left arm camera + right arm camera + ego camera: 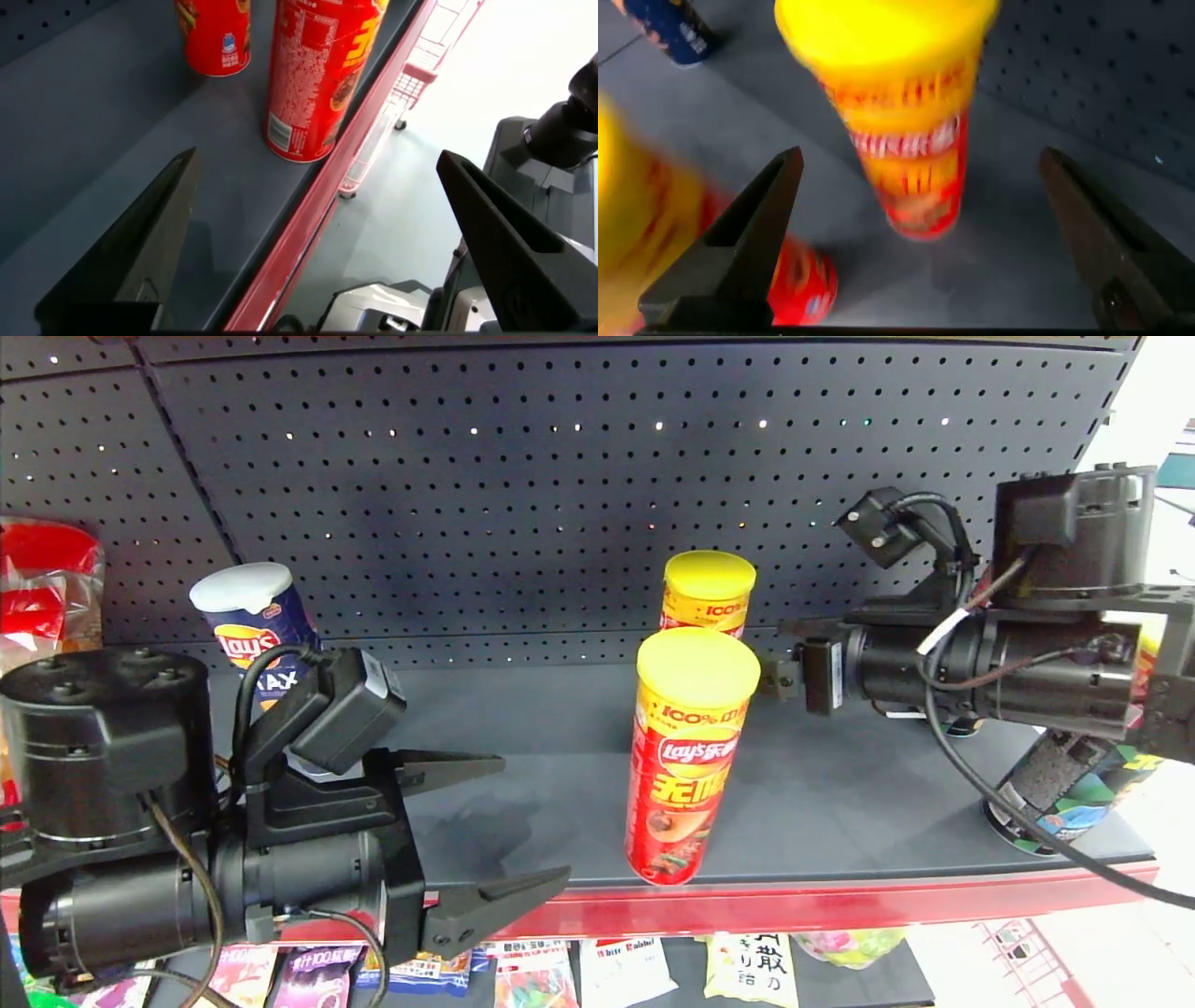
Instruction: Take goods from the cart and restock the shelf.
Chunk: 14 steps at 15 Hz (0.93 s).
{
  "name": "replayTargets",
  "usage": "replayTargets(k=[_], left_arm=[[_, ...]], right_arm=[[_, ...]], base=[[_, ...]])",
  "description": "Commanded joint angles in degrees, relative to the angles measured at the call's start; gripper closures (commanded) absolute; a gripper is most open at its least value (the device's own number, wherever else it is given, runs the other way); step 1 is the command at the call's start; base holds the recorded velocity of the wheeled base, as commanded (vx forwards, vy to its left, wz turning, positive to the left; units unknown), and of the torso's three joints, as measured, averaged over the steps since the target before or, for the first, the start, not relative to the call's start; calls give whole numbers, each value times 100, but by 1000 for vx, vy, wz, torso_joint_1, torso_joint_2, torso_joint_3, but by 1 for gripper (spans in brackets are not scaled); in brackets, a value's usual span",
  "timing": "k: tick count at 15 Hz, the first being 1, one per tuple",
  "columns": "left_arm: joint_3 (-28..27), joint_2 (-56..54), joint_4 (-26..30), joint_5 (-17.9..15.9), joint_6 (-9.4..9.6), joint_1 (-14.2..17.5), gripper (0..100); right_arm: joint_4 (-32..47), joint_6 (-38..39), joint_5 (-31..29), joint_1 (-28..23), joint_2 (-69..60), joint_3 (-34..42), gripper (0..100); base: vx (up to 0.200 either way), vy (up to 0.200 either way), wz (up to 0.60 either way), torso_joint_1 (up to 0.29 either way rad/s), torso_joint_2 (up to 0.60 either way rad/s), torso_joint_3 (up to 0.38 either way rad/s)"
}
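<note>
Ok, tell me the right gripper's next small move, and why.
Probably draw the right gripper straight back: its jaws stand open, and the rear yellow-lidded red cylindrical chip can before them stands upright on the dark grey shelf.

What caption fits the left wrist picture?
Open left pincer at shelf edge, facing front red can and back red can.

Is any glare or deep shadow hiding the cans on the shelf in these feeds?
Head view: front red can evenly lit; left gripper casts a soft shadow on the shelf; the aisle past the shelf's right end is washed out white. Left wrist view: floor glares white, can bases readable. Right wrist view: faint shadow under the rear can, no glare.
</note>
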Motion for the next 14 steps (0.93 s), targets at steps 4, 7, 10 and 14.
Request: replayTargets(k=[4, 7, 10, 14], left_arm=[[-93, 253, 22, 216, 2, 9, 0], [-76, 508, 30, 621, 2, 9, 0], [-199, 886, 4, 656, 37, 0, 0], [-295, 1343, -14, 867, 37, 9, 0]], right_arm=[[-16, 16, -177, -148, -1380, 1125, 0], [-34, 16, -124, -95, -2267, 1670, 0], [-16, 7, 52, -95, -3428, 2285, 0], [19, 16, -36, -227, -4113, 2425, 0]], base=[[0, 0, 0, 0, 0, 0], [0, 0, 0, 0, 0, 0], [0, 0, 0, 0, 0, 0], [0, 0, 0, 0, 0, 0]])
